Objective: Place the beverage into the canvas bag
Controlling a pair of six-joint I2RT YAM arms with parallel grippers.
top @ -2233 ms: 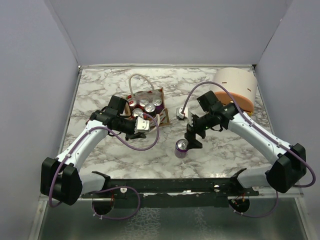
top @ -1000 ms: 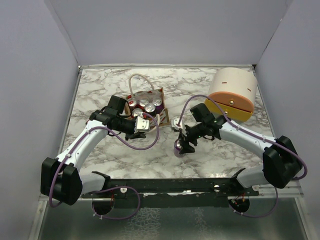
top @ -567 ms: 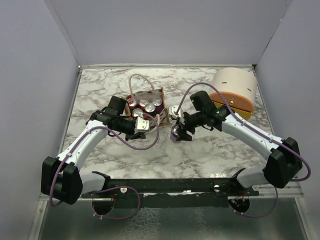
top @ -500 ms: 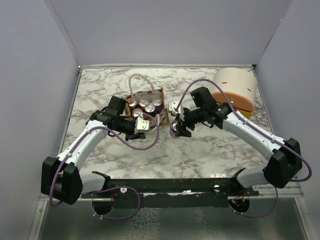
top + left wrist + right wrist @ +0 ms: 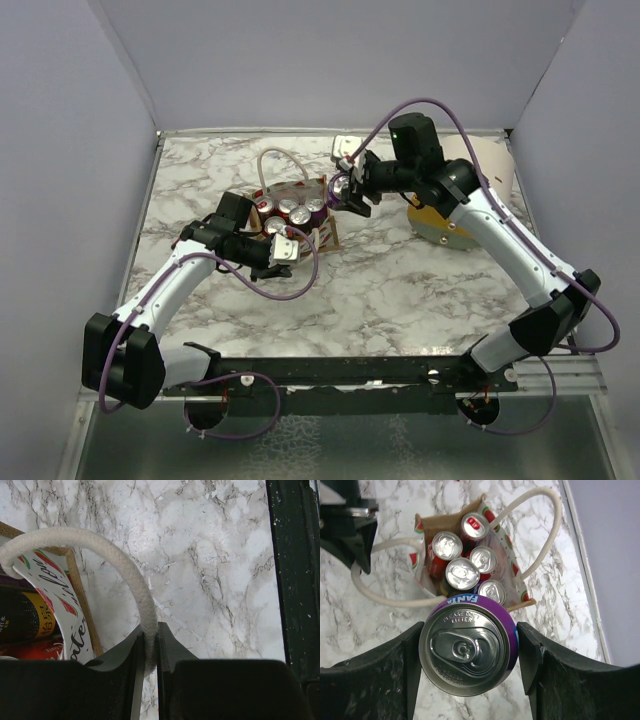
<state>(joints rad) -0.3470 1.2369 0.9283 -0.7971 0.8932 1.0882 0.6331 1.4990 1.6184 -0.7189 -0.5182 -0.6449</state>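
In the overhead view the left gripper (image 5: 289, 246) sits at about six o'clock of the canvas bag (image 5: 326, 235). Its wrist view shows the jaws of the left gripper (image 5: 150, 630) closed tight on the near rope handle (image 5: 115, 555), with the cord pinched between the two black fingers. The bag's white lettered panel curls beside it at nine o'clock.

The bag stands upright on the marble table (image 5: 390, 290), at roughly ten o'clock from the table's middle. Its far rope handle (image 5: 279, 160) arches toward twelve o'clock. Several cans (image 5: 290, 210) stand inside with their silver tops up; the right wrist view counts five of these cans (image 5: 462, 573) packed between the watermelon-printed walls of the bag (image 5: 512, 565).

The beverage, a purple Fanta can (image 5: 343, 190), hangs tilted in the air at the bag's two-o'clock corner. The right gripper (image 5: 347, 191) clamps it, one black finger (image 5: 530, 665) on each side of the can (image 5: 467, 642). From that wrist view the can hides one edge of the bag's opening.

At four o'clock of the can, a peach-and-yellow container (image 5: 445, 228) lies partly behind the right arm.
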